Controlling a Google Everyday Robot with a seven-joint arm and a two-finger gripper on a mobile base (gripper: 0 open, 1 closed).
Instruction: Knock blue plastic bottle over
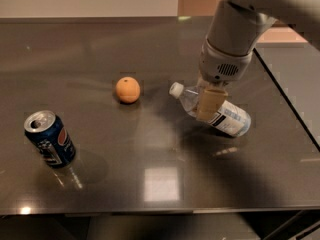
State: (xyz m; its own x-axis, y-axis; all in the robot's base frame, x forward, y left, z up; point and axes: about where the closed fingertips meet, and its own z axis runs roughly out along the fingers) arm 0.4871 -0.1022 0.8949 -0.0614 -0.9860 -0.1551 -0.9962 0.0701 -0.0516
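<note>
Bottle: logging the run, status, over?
End effector at bottle's middle. Bottle on its side, cap toward orange. Orange and can well apart.

Item: one robot arm (pixel 272 1), single unit.
- Entry: comes in from the top right corner of the view, light grey, sloping down and to the left.
- Forearm section: thick, round, pale, nearly upright with a slight lean.
- Wrist (pixel 226 59): wider white collar under the forearm, with a small dark slotted grille on the side facing the camera.
- Hand (pixel 206 111): tan, blocky, mounted straight under the wrist and pointing downward; it sits low over the right half of the table (pixel 150 184), right of the view's centre.
</note>
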